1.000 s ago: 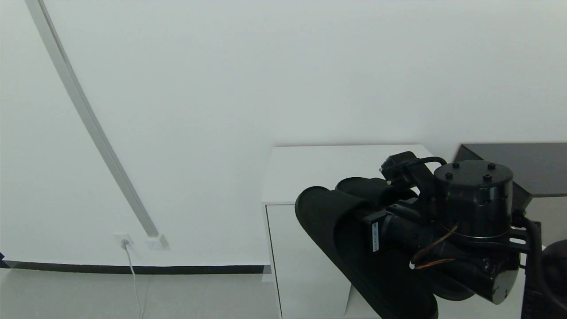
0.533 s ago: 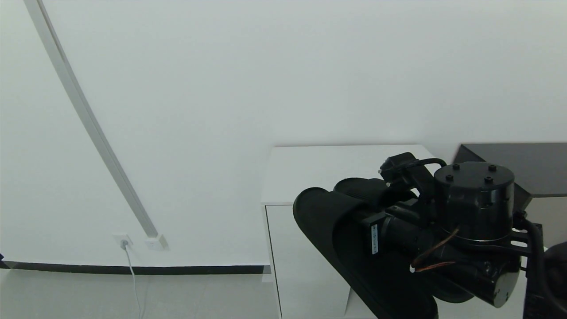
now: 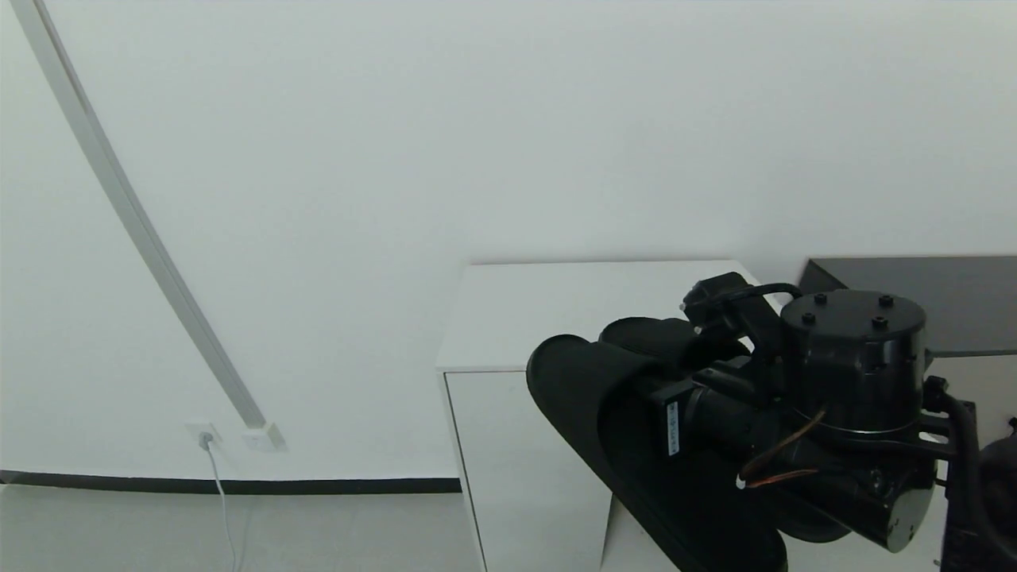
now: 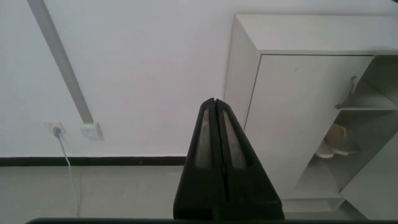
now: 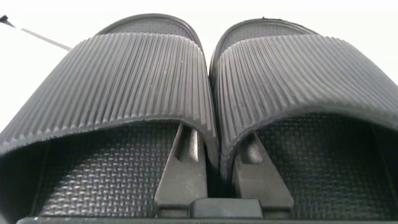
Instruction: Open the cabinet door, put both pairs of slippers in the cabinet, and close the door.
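A pair of black slippers (image 3: 588,389) is held at the lower right of the head view. Its two inner edges are pinched together by the right gripper (image 5: 214,158) beneath the ribbed straps. The slippers are judged light, rubbery and bendable, with textured soles that should resist slipping, so this hold at the middle seems the soundest. The left gripper (image 4: 214,107) is closed, with nothing between its fingers. Farther off, right of centre, the white cabinet (image 3: 556,310) is seen with its door (image 4: 305,112) open.
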